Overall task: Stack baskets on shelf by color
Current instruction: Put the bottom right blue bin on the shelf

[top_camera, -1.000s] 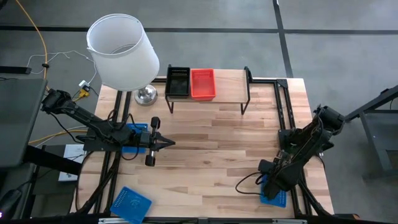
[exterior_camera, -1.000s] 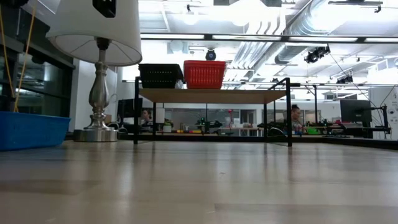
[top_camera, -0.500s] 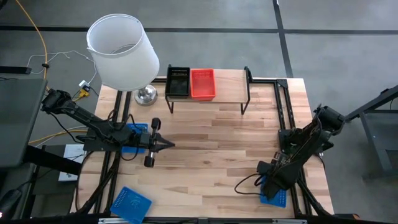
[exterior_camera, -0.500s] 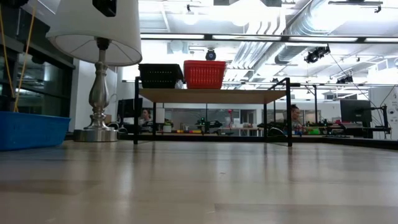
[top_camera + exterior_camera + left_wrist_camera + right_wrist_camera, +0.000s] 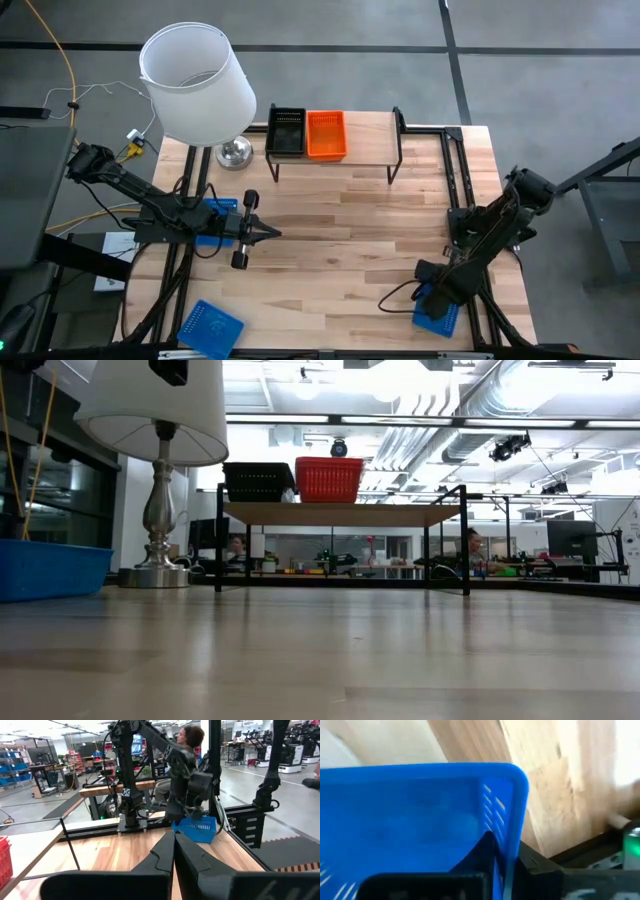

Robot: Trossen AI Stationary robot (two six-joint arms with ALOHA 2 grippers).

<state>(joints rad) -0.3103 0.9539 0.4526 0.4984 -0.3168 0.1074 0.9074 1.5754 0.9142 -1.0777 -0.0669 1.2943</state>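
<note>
On the shelf (image 5: pixel 365 135) at the table's far side sit a black basket (image 5: pixel 286 131) and a red-orange basket (image 5: pixel 326 134), side by side. My right gripper (image 5: pixel 433 299) points down at the table's near right corner, shut on a blue basket (image 5: pixel 438 316). The left wrist view shows that basket (image 5: pixel 197 828) below the right arm. My left gripper (image 5: pixel 276 231) is shut and holds nothing. It hangs level over the table's left half and points right. A second blue basket (image 5: pixel 216 214) lies under the left arm. A third (image 5: pixel 210 327) lies at the near left corner. My right gripper comes from above, pointing down, at the blue basket's side wall (image 5: pixel 509 838) near a corner. One dark finger (image 5: pixel 481 854) stands inside the basket against that wall. The other finger is outside the basket. The basket's underside is at the table's near right edge.
A white-shaded lamp (image 5: pixel 197 83) on a metal base (image 5: pixel 235 152) stands at the far left, beside the shelf. Black frame rails (image 5: pixel 458 180) run along the table's right side. Bare wood lies between the two arms. A person (image 5: pixel 189 735) stands beyond the table's right side.
The blue basket under my right gripper now shows a little farther toward the table's left than before. Both arms have kept their places.
</note>
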